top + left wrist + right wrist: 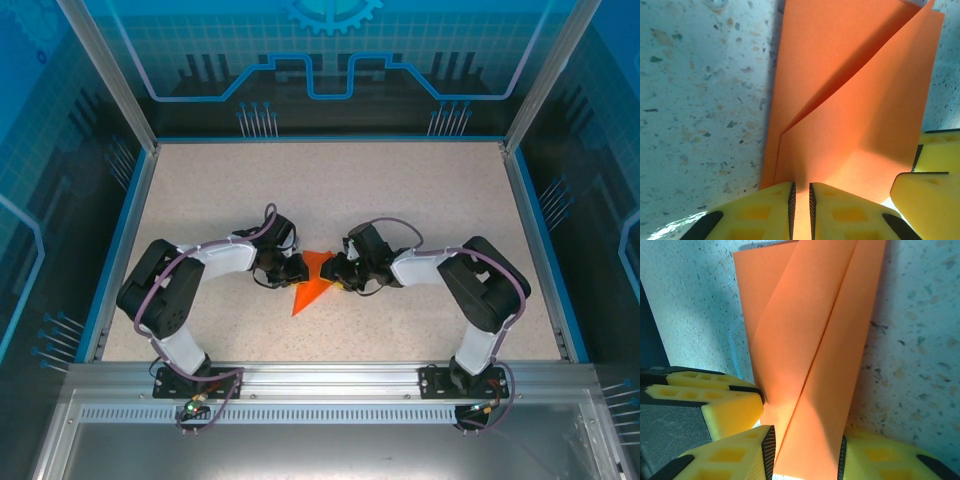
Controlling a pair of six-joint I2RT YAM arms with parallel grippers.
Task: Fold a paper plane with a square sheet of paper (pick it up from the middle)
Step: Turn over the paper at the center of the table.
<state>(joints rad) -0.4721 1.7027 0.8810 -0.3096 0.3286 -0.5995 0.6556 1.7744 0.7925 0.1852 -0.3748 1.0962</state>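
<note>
To the left, the black and white left arm bends in from the near-left corner of the speckled beige table toward its middle. The left end effector is over the thin bright orange paper. Seen from the left wrist, its yellow fingers are drawn to a narrow slit with the sheet lying beneath them.

The paper sits about midway between the table's left and right edges, closer to the near edge than the far one. It is a creased wedge, wide between the two end effectors, its tip pointing at the near edge. One folded flap lifts slightly off the layer beneath.

Just beside it, the right end effector is closing at the opposite side. Its fingers stand wider apart, with the folded paper visible in the gap, not yet clamped between the pads. The right arm runs back toward the near-right corner.
</note>
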